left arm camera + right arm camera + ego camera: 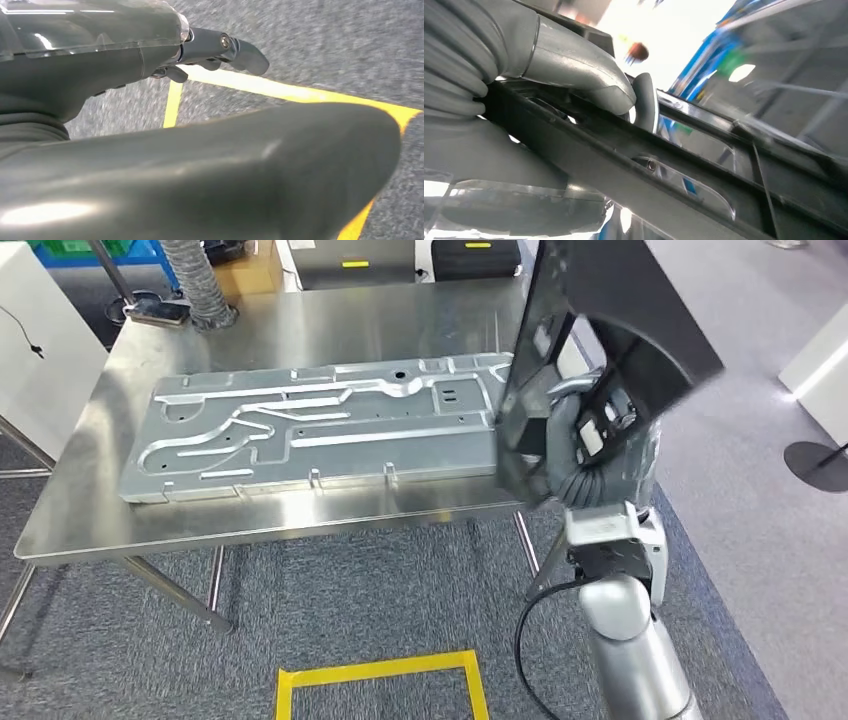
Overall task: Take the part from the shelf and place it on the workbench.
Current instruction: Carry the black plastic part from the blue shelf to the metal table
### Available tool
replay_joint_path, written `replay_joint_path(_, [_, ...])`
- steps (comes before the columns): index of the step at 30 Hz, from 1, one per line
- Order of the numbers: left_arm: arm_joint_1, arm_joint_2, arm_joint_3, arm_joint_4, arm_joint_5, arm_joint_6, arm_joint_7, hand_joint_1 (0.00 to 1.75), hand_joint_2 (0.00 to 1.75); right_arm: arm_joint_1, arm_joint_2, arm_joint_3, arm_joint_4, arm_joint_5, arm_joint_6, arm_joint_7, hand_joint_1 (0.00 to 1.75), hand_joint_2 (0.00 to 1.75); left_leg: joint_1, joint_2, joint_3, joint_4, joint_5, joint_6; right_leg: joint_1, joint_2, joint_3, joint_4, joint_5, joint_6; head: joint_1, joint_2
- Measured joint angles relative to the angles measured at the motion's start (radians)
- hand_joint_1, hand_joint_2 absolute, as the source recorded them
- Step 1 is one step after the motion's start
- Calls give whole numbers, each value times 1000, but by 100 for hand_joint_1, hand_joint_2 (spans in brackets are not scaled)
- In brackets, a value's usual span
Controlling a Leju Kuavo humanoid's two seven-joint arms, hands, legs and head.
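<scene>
Head view, right hand: the right hand (590, 435) grips a black plastic part (610, 330) and holds it up on edge over the right end of the workbench (300, 335).
Head view, part position: the part stands tilted in the air, in front of the right end of a stamped metal panel (320, 430); whether its lower corner touches the bench cannot be told.
Head view, bench contents: the panel lies flat along the steel top; a grey ribbed hose (200, 285) and a black phone are at the far left corner.
Head view, floor: grey carpet with a yellow tape square (380, 680) in front of the bench.
Head view, hidden: the part covers most of the right hand's fingers; the part's upper edge is cut off by the frame.

Left wrist view, left hand: the left hand (190, 150) holds nothing, with the thick thumb stretched across the frame and the darker fingers (235, 50) extended above it.
Left wrist view, surroundings: grey carpet and yellow tape lines (280, 92) beneath the hand, blurred.

Right wrist view, grip detail: the grey thumb (579, 70) presses over a rib of the black part (704, 195), with one dark fingertip (645, 100) just beyond it.
Right wrist view, hard to make out: the background is overexposed and blurred; blue framing (704, 60) is the only thing distinguishable.
</scene>
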Motion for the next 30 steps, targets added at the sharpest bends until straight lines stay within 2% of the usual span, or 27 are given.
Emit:
replay_joint_path(1, [-3, 0, 0, 0, -3, -3, -2, 0, 0, -42, -11, -11, 36, 103, -30, 32, 175, 175, 1, -2, 17, -9, -8, 8, -1, -2, -22, 46, 18, 7, 0, 0])
replay_joint_path(2, [-6, 0, 0, 0, -6, -6, -5, 0, 0, -91, -24, -24, 81, 214, -60, 67, 175, 175, 3, -3, 36, -18, -19, 17, -3, -4, -58, 107, 34, 14, 0, 0])
replay_joint_path(3, [-9, 0, -1, 0, -9, -9, -6, 0, 0, -137, -39, -37, 132, 325, -86, 101, 175, 175, 4, -4, 58, -26, -30, 24, -4, -6, -110, 179, 36, 19, 0, 0])
replay_joint_path(4, [-10, 0, -1, 0, -12, -11, -8, 0, 0, -183, -54, -48, 189, 448, -109, 140, 175, 175, 5, -7, 83, -34, -44, 29, -5, -8, -171, 253, 22, 24, 0, 0])
replay_joint_path(6, [-9, 1, -1, 0, -14, -12, -8, 0, 0, -241, -72, -53, 280, 611, -117, 202, 175, 175, 5, -13, 115, -37, -69, 31, -5, -9, -247, 288, -57, 27, 0, 0])
replay_joint_path(7, [-8, 1, -1, 0, -15, -12, -9, 0, 0, -278, -78, -50, 337, 696, -115, 233, 175, 175, 5, -15, 133, -37, -82, 30, -5, -9, -270, 271, -80, 28, 0, 0])
replay_joint_path(8, [-8, 1, -1, 0, -16, -13, -9, 0, 0, -322, -83, -44, 403, 773, -108, 259, 175, 175, 3, -16, 152, -37, -96, 29, -5, -9, -284, 234, -70, 26, 0, 0])
replay_joint_path(9, [-8, 0, -2, 0, -18, -13, -10, 0, 0, -366, -85, -35, 474, 839, -100, 278, 175, 175, 2, -17, 170, -37, -111, 28, -4, -9, -290, 179, -18, 21, 0, 0])
replay_joint_path(11, [-11, 0, -3, 0, -21, -14, -14, 0, 0, -446, -87, -9, 609, 941, -90, 301, 175, 175, -1, -19, 197, -33, -139, 21, 2, -7, -295, 63, 162, 8, 0, 0])
replay_joint_path(12, [-12, -1, -4, 0, -23, -15, -16, 0, 0, -481, -83, 10, 674, 980, -85, 306, 175, 175, -2, -21, 204, -32, -151, 16, 5, -6, -295, 30, 230, 1, 0, 0])
replay_joint_path(13, [-14, -1, -4, 0, -24, -16, -18, 0, 0, -516, -77, 32, 738, 1013, -79, 306, 175, 175, -2, -22, 209, -29, -157, 9, 8, -5, -295, 14, 264, -7, 0, 0])
replay_joint_path(15, [-18, 0, -4, 0, -25, -18, -24, 0, 0, -578, -52, 84, 853, 1061, -65, 298, 175, 175, -1, -21, 202, -7, -151, -4, 8, -4, -283, 9, 258, -19, 0, 0])
replay_joint_path(16, [-21, 1, -5, 0, -25, -18, -26, 0, 0, -602, -36, 110, 904, 1072, -61, 289, 175, 175, -1, -19, 185, 26, -141, -10, 6, -4, -273, 2, 253, -26, 0, 0])
replay_joint_path(17, [-23, 1, -5, 1, -26, -18, -27, 0, 0, -621, -16, 135, 953, 1077, -59, 276, 175, 175, 1, -16, 156, 74, -136, -16, 4, -5, -261, -5, 249, -31, 0, 0])
replay_joint_path(18, [-24, 1, -6, 1, -26, -16, -27, 0, 0, -633, 7, 158, 999, 1077, -57, 261, 175, 175, 3, -14, 118, 131, -144, -20, 3, -4, -250, -11, 243, -35, 0, 0])
replay_joint_path(20, [-26, 0, -6, 1, -26, -12, -27, 0, 0, -640, 56, 206, 1089, 1077, -55, 235, 175, 175, 8, -9, 40, 228, -201, -31, 2, -3, -231, -15, 228, -40, 0, 0])
replay_joint_path(21, [-26, 1, -6, 1, -26, -10, -27, 0, 0, -638, 80, 228, 1128, 1077, -54, 229, 175, 175, 10, -7, 11, 248, -231, -34, 2, -3, -221, -15, 219, -40, 0, 0])
replay_joint_path(22, [-26, 1, -6, 1, -26, -7, -27, 0, 0, -634, 103, 248, 1162, 1076, -53, 227, 175, 175, 12, -6, -5, 241, -242, -37, 2, -2, -211, -14, 209, -39, 0, 0])
replay_joint_path(23, [-26, 1, -6, 1, -25, -5, -27, 0, 0, -630, 125, 265, 1194, 1076, -52, 227, 175, 175, 13, -4, -6, 204, -223, -37, 2, -2, -200, -13, 200, -37, 0, 0])
replay_joint_path(24, [-25, 1, -6, 1, -25, -2, -27, 0, 0, -628, 146, 279, 1221, 1075, -51, 226, 175, 175, 15, -2, 5, 143, -173, -38, 1, -3, -191, -11, 191, -35, 0, 0])
replay_joint_path(25, [-25, 1, -6, 1, -25, 1, -27, 0, 0, -627, 166, 290, 1247, 1073, -51, 225, 175, 175, 16, -1, 19, 70, -107, -38, 3, -3, -183, -8, 182, -32, 0, 0])
replay_joint_path(26, [-25, 1, -6, 1, -24, 4, -26, 0, 0, -626, 185, 300, 1269, 1070, -51, 224, 175, 175, 16, 0, 31, 11, -59, -34, 4, -2, -180, -5, 175, -27, 0, 0])
replay_joint_path(27, [-25, 1, -6, 1, -24, 6, -27, 0, 0, -625, 201, 308, 1289, 1064, -51, 221, 175, 175, 16, 1, 39, -27, -23, -28, 6, -2, -180, -3, 169, -22, 0, 0])
replay_joint_path(28, [-24, 1, -6, 1, -25, 8, -27, 0, 0, -622, 214, 314, 1307, 1056, -51, 218, 175, 175, 14, 1, 39, -42, -9, -21, 8, -1, -181, -1, 164, -17, 0, 0])
replay_joint_path(30, [-24, 1, -6, 1, -26, 9, -28, 0, 0, -615, 234, 319, 1333, 1037, -51, 215, 175, 175, 15, -1, 41, -38, -6, -7, 9, -2, -182, 2, 155, -5, 0, 0])
